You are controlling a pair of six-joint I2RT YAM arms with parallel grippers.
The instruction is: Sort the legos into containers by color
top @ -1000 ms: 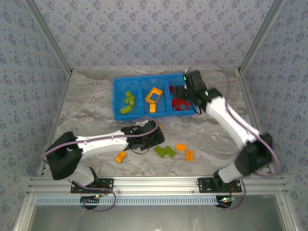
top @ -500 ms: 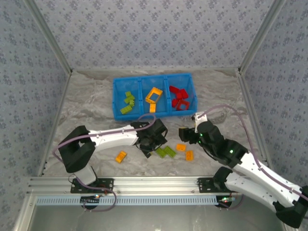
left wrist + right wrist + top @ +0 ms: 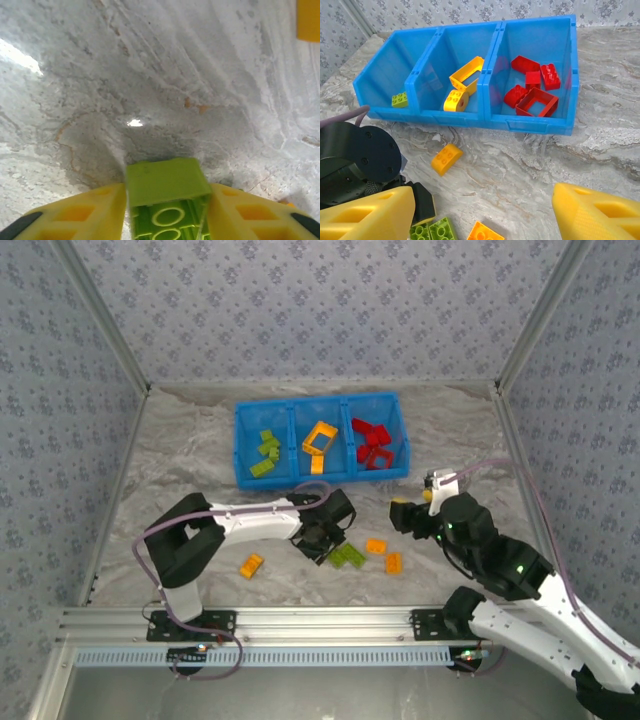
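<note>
The containers are three compartments of a blue bin (image 3: 243, 445) (image 3: 490, 117): lime legos on the left, orange ones with an orange frame (image 3: 467, 74) in the middle, red ones with a red frame (image 3: 536, 102) on the right. My left gripper (image 3: 325, 540) (image 3: 167, 200) is low over the table, its yellow fingers shut on a lime green lego (image 3: 167, 192) (image 3: 347, 555). My right gripper (image 3: 400, 516) (image 3: 484, 195) hovers open to the right of it, holding nothing. Orange legos (image 3: 376, 546) (image 3: 393, 562) (image 3: 251, 565) lie loose on the table.
In the right wrist view another orange lego (image 3: 446, 158) lies on the marble table just in front of the bin. The left arm's wrist (image 3: 355, 160) sits close by my right gripper's left finger. Patterned walls enclose the table.
My right arm has swung from over the bin's red compartment back down to the table's right middle. My left gripper has shifted right and shut on the lime green lego.
</note>
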